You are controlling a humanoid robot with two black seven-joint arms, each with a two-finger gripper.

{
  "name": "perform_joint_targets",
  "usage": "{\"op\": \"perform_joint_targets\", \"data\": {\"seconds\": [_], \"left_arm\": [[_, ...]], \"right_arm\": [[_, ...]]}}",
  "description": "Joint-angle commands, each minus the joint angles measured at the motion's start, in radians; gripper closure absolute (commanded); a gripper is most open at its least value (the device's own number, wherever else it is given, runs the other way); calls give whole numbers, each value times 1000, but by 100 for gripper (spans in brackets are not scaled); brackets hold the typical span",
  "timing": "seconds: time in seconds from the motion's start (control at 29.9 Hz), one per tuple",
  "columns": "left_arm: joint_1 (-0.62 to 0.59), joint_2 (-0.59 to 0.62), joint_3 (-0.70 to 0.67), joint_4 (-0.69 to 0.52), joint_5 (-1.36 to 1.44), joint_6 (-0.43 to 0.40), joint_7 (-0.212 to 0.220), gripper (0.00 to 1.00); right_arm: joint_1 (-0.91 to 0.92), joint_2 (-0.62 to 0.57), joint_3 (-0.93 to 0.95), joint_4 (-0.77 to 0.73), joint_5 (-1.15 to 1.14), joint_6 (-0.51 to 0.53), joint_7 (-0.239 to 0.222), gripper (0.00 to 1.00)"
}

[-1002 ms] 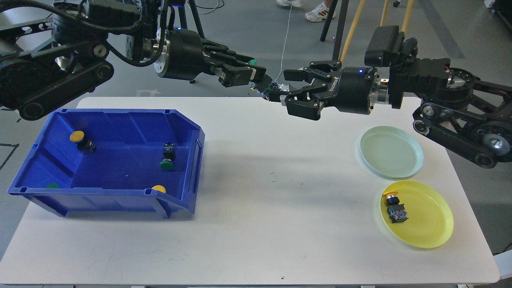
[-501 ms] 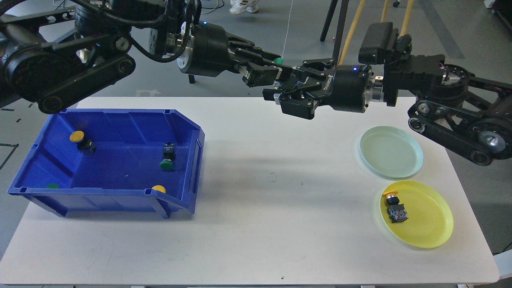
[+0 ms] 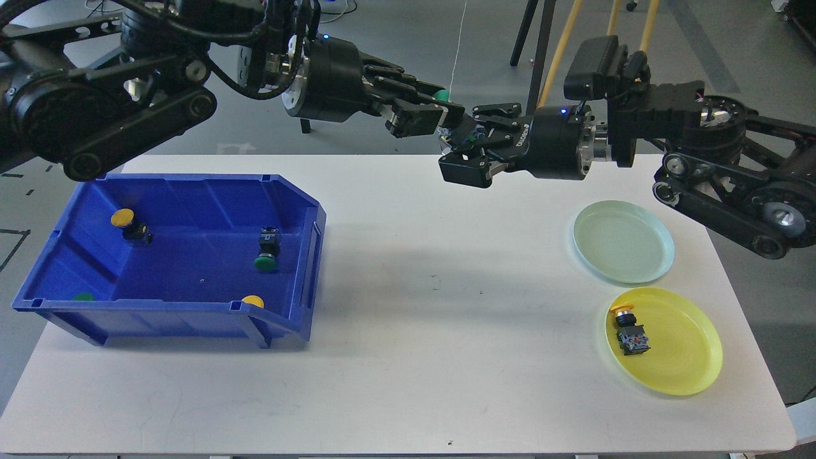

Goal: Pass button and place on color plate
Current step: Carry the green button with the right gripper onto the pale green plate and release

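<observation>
Sideways lies the green-capped button (image 3: 446, 107) — cap leftward, between both pincers.

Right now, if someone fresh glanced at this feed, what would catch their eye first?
Most striking are the two black arms meeting above the table's far edge, left end effector and right end effector together at a green-capped button. Next, the blue bin at the left, with loose yellow and green buttons. Then the yellow plate at the near right, already holding one button.
</observation>
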Motion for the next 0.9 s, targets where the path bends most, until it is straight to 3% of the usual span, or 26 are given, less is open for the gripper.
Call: {"op": "perform_joint_targets", "data": {"seconds": [0.0, 0.4, 0.57, 0.63, 0.74, 0.87], "left_arm": [[0, 0, 0, 0, 1, -1, 0, 57], [-15, 25, -3, -1, -4, -1, 0, 54], [-13, 29, -1, -1, -5, -1, 3, 38], [-9, 29, -3, 2, -5, -1, 12, 23], [5, 31, -1, 40, -1, -1, 23, 14], [54, 48, -1, 89, 2, -1, 23, 10]], "right_arm": [[8, -3, 0, 0, 0, 1, 0, 100], [2, -29, -21, 7, 2, 14, 0, 100], [5, -41, -21, 15, 5, 14, 0, 100], [5, -46, -20, 15, 7, 14, 0, 100], [6, -64, -20, 15, 8, 15, 0, 100], [0, -113, -23, 13, 14, 35, 0, 100]]}}
